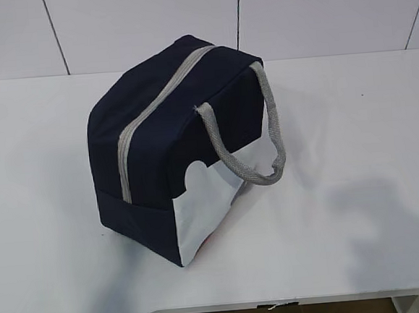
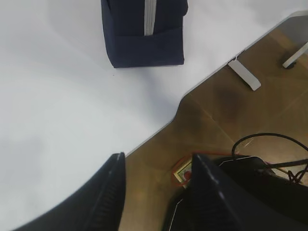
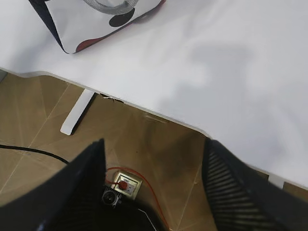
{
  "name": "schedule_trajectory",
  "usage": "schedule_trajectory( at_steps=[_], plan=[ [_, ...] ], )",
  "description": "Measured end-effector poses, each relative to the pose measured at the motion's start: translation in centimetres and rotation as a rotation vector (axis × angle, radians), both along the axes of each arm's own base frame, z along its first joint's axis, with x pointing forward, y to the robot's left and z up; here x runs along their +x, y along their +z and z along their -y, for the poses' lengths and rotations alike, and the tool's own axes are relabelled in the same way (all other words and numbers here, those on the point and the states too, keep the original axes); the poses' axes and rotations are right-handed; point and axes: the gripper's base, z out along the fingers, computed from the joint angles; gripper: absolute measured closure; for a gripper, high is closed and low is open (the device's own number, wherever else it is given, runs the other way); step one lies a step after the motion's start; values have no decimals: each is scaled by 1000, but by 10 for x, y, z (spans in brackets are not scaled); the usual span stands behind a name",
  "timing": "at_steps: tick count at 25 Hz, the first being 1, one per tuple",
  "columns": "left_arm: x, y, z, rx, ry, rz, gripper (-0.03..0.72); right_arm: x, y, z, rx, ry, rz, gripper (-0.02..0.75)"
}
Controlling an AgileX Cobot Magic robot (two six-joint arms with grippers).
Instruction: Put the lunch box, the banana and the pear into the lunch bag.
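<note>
The lunch bag [image 1: 183,148] sits zipped shut at centre frame on the white table [image 1: 354,152] in the exterior view; the lunch box, banana and pear are nowhere visible. The left tool [image 2: 156,192] and the right tool [image 3: 154,187] both hang beyond the table's near edge, jaws parted and empty. With nothing left outside, the packing looks finished, so the arms are best kept clear of the bag.

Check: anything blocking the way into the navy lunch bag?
Yes. The boxy navy-blue fabric lunch bag has its grey zipper closed along the top, so its opening is shut. Lunch box, banana, pear aren't visible.
</note>
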Motion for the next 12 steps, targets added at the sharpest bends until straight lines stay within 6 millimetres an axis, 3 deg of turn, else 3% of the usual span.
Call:
schedule_trajectory(
  at_steps=[12],
  plan=[
    [-50,-31,-34,-83,-23,210,417,-30,-54,8,-19,-5,42,237]
  ],
)
